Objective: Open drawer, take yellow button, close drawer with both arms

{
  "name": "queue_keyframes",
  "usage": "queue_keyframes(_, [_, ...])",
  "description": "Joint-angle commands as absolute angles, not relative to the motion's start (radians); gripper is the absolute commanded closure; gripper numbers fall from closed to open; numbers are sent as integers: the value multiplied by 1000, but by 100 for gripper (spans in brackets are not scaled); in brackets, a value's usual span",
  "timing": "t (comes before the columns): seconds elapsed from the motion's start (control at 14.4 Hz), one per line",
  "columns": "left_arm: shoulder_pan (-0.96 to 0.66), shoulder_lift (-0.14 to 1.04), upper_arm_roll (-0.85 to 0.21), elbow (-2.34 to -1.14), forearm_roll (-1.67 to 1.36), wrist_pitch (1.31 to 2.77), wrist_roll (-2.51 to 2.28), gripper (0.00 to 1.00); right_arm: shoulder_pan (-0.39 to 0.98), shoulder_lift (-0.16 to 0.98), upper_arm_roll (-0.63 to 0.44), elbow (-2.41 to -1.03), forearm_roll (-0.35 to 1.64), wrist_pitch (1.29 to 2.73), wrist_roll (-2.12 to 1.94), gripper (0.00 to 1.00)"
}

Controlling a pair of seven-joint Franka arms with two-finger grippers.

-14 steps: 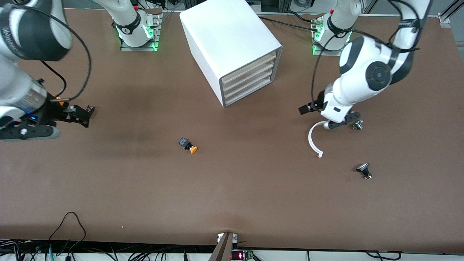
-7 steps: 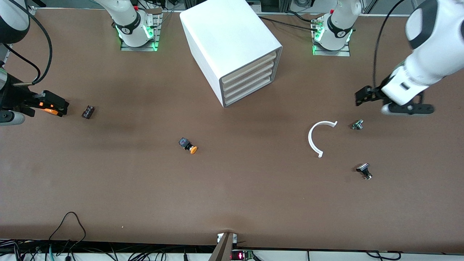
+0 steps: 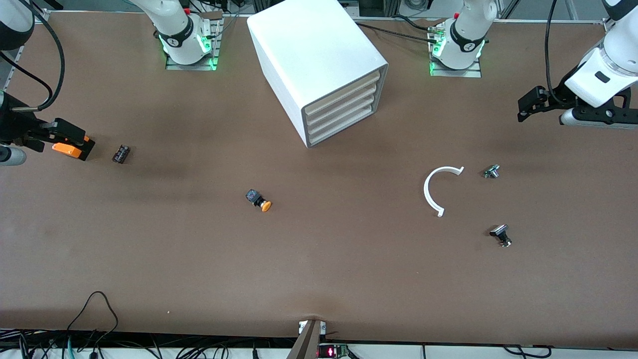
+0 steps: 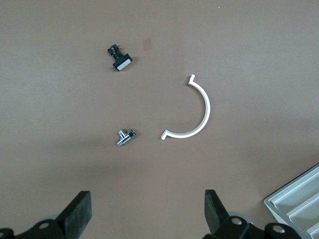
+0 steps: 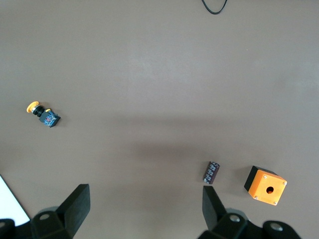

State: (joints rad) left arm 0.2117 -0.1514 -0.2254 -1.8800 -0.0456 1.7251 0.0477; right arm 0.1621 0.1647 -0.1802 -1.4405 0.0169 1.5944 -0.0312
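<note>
The white cabinet (image 3: 314, 50) stands between the arms' bases with all four drawers shut; the uppermost drawer (image 3: 344, 91) shows only its cream front strip. The button (image 3: 260, 201), orange cap and dark body, lies on its side on the table, nearer to the front camera than the cabinet; it also shows in the right wrist view (image 5: 43, 115). My right gripper (image 3: 70, 137) (image 5: 144, 211) hovers open and empty at the right arm's end of the table. My left gripper (image 3: 598, 119) (image 4: 148, 214) hovers open and empty at the left arm's end.
An orange cube with a hole (image 3: 66, 148) (image 5: 265, 185) and a small dark cylinder (image 3: 121, 153) (image 5: 212, 172) lie under the right gripper. A white arc (image 3: 432, 192) (image 4: 195, 113), a metal part (image 3: 491, 171) (image 4: 125, 138) and a black-headed part (image 3: 500, 234) (image 4: 119, 57) lie near the left gripper.
Both arms have swung outward to their own ends of the table. The left gripper has left the white arc. The right gripper has left the dark cylinder. The objects have not moved.
</note>
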Motion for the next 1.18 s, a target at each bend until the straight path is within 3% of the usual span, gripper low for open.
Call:
queue_keyframes(0.0, [218, -138, -227, -1858, -23, 1697, 93, 0, 160, 149, -179, -1454, 6, 1582, 23, 0])
queue_keyframes(0.28, [218, -138, -229, -1838, -23, 1637, 95, 0, 173, 155, -176, -1453, -3, 1583, 41, 0])
queue_keyframes(1.11, [218, -101, -236, -1801, -23, 1635, 95, 0, 175, 173, -178, -1451, 2, 1586, 26, 0])
